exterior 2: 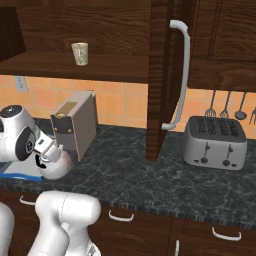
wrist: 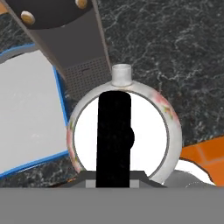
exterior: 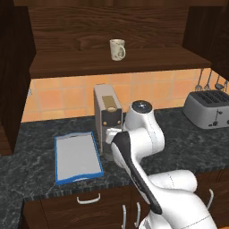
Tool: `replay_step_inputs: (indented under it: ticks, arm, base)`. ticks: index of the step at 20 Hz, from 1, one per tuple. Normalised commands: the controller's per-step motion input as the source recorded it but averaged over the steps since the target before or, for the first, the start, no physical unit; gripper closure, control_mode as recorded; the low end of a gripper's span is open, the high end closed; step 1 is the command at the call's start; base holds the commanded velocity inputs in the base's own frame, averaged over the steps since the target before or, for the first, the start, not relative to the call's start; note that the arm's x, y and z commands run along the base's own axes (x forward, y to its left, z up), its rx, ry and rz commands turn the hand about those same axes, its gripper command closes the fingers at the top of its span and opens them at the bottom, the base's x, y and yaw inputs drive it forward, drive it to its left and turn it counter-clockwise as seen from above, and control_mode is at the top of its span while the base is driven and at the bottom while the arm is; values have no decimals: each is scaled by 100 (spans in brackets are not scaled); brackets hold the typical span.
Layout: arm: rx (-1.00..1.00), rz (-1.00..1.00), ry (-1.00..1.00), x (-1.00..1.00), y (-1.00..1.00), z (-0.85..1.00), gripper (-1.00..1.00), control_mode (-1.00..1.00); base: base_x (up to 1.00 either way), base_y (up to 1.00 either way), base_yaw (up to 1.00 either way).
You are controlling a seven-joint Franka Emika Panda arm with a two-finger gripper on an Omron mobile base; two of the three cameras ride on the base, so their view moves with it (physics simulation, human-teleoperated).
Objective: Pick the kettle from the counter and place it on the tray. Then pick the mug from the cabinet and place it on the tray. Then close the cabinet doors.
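Note:
The white round kettle [wrist: 144,131] sits right under the hand, its black arched handle [wrist: 113,135] running between the jaws. My gripper [wrist: 113,176] is shut on that handle. From the right base view the kettle [exterior 2: 56,166] hangs under the gripper [exterior 2: 46,156], just right of the tray's blue rim [exterior 2: 19,175]. Whether it rests on the counter [exterior: 40,176] I cannot tell. The grey tray [exterior: 76,156] [wrist: 26,113] lies left of the kettle and carries nothing. The cream mug [exterior: 117,49] [exterior 2: 80,53] stands on the shelf of the open cabinet [exterior: 112,63].
A coffee machine [exterior: 107,114] [exterior 2: 75,125] [wrist: 65,39] stands close behind the kettle. A silver toaster [exterior: 208,108] [exterior 2: 215,142] is at the right, with utensils hanging above it. The right cabinet door [exterior 2: 159,75] juts out over the counter; the left door [exterior: 13,76] is also swung open.

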Motion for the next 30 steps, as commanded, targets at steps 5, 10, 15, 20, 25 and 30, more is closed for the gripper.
replay_step_inputs:
  ticks: [5, 10, 15, 20, 25, 30]
  arm:
    - [0, 0, -1, 25, 82, 0, 100, -100]
    - [0, 4, 0, 50, 76, 0, 100, -100]
    - [0, 22, 0, 76, 51, -5, 100, -100]
    - [0, 23, 0, 73, 42, -21, 100, -100]
    - [0, 1, 4, 60, 55, -26, 100, -100]
    - [0, -3, 6, 39, 42, -24, 100, -100]
  base:
    - [0, 0, 0]
    - [0, 0, 0]
    - [0, 0, 0]
    - [0, 0, 0]
    - [0, 0, 0]
    - [0, 0, 0]
